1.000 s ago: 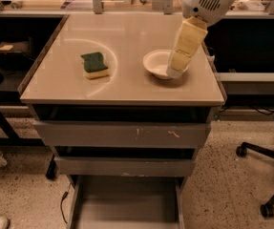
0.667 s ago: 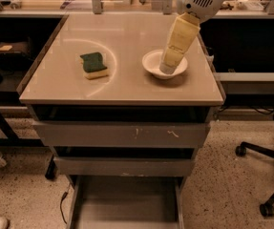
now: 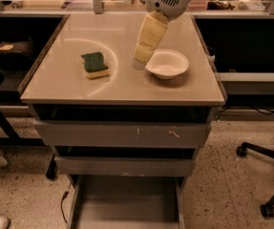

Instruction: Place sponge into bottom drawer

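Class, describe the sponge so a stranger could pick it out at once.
Start at the beige tabletop above the grey drawers. On its left half lies the sponge, left of the gripper, which hangs beside the white bowl. It alone is a small block, dark green over yellow.

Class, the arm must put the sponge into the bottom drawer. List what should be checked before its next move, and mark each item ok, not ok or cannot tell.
1. The sponge lies free on the tabletop: ok.
2. The bottom drawer is pulled open: ok.
3. The tool is over the sponge: not ok; it hangs between the sponge and the white bowl.
4. The sponge is in the tool: not ok.
5. The tool is apart from the bowl's rim: cannot tell.
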You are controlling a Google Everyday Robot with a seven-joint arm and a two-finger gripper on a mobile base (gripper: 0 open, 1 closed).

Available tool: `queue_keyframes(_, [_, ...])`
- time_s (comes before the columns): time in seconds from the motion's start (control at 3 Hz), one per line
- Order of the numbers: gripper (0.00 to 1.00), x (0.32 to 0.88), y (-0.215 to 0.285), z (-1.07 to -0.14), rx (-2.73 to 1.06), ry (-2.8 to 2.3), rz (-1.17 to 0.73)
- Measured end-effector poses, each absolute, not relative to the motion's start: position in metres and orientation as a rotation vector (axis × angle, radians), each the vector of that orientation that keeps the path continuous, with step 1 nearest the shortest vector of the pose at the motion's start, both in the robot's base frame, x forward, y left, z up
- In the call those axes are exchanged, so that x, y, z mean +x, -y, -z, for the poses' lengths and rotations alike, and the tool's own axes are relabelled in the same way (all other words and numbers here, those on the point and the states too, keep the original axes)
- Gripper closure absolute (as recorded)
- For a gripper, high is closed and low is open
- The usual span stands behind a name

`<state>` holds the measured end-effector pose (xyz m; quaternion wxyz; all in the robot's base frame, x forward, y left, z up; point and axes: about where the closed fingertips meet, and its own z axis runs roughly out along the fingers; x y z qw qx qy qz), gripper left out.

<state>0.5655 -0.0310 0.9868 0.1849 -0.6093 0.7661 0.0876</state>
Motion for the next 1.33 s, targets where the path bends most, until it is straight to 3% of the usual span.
queue_keyframes(0.67, [0.0,0.591,-0.036,-0.97,-1.839,-2.105,-0.253])
queue_keyframes(1.33, [0.0,0.594,-0.041,-0.97,-1.83,-2.092,-0.254])
